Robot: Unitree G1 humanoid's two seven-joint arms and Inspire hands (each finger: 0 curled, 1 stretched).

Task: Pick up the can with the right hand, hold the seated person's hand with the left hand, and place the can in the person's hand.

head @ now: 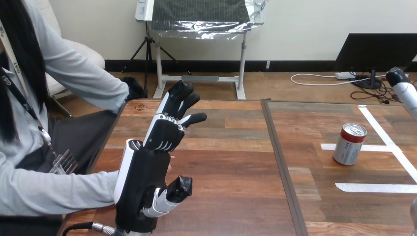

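Note:
A red and silver can point(349, 143) stands upright on the right half of the table, between strips of white tape. My left hand point(147, 172) is raised over the table's left part, its back toward me, open with its fingers point(179, 101) stretched forward and its thumb point(178, 189) out to the right. The person's grey-sleeved forearm point(54, 191) reaches in from the left and ends behind my left hand. The person's hand is hidden there, so I cannot tell whether the two touch. A silver piece of my right arm point(405, 91) shows at the right edge, beyond the can.
The person sits at the table's left side. Their other hand point(133, 88) rests by the far left corner. A dark seam point(280, 162) splits the wooden table point(231, 167) into two halves. White tape lines point(378, 187) mark the right half.

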